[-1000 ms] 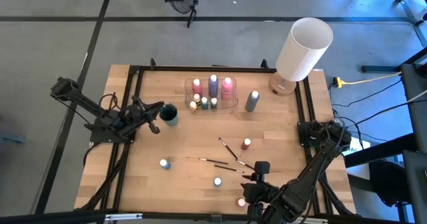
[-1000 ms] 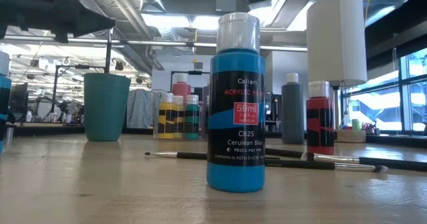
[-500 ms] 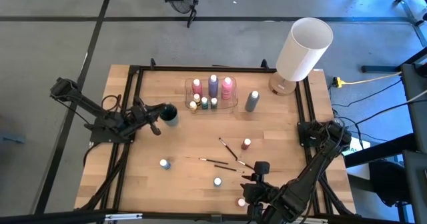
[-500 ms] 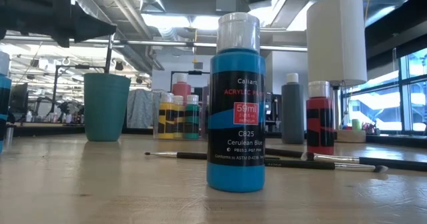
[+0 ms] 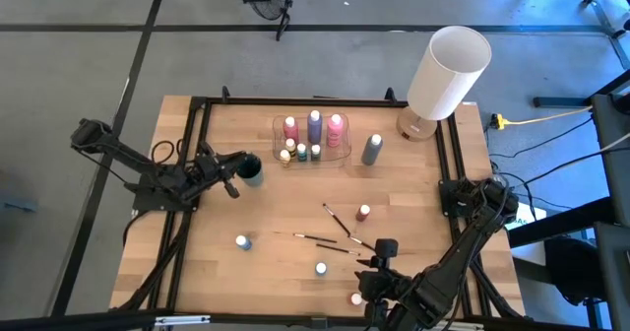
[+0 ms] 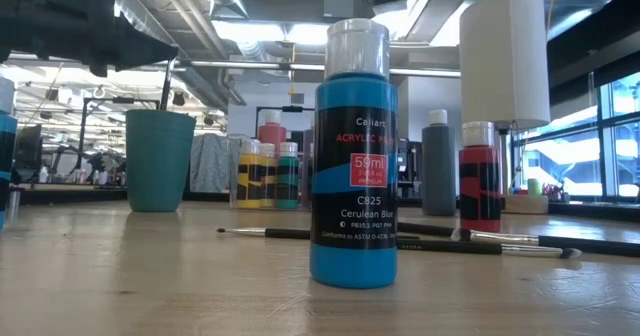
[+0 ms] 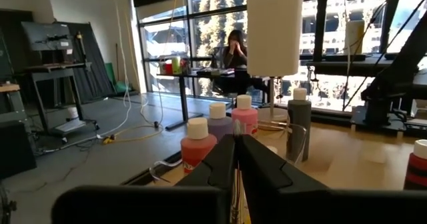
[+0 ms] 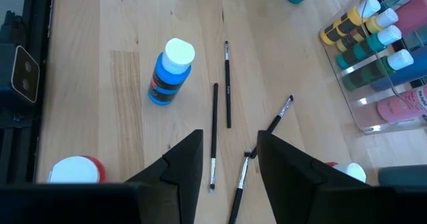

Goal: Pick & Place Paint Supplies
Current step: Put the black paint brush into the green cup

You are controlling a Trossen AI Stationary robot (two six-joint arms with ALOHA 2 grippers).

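Left jaws together, a hairline slit between them, hanging just above the teal cup (image 5: 250,169) near the bench's left edge, with the left arm (image 5: 157,178) reaching in from that side. From the cup, one thin paintbrush (image 6: 166,84) leans up toward them – cannot tell whether gripped or only close.

Right jaws apart on nothing, poised at the near edge over four loose brushes (image 8: 228,84) lying flat on the wood. Just beside those stand a blue white-capped bottle (image 8: 170,74) and a red-labelled bottle (image 5: 364,213); another blue one (image 5: 242,241) stands well apart to the left, and a red one (image 5: 356,298) sits at the near edge by the right arm (image 5: 463,242).

Farther back, a clear tray (image 5: 345,154) holding the taller pink bottle (image 5: 290,128), purple bottle (image 5: 314,124) and a second pink (image 5: 336,127), with tiny yellow and green bottles (image 5: 300,154) in front. Just right of the tray, outside it, a grey bottle (image 5: 371,150); beyond that, in the far right corner, the big white lamp (image 5: 448,72).

In the low view, closest to the lens and blocking the middle of the bench, the blue bottle (image 6: 353,176) – label reading "ACRYLIC", "59ml", "C825", "Cerulean Blue". Behind the bench in the left wrist view, a person (image 7: 235,51) seated at a desk by the windows.
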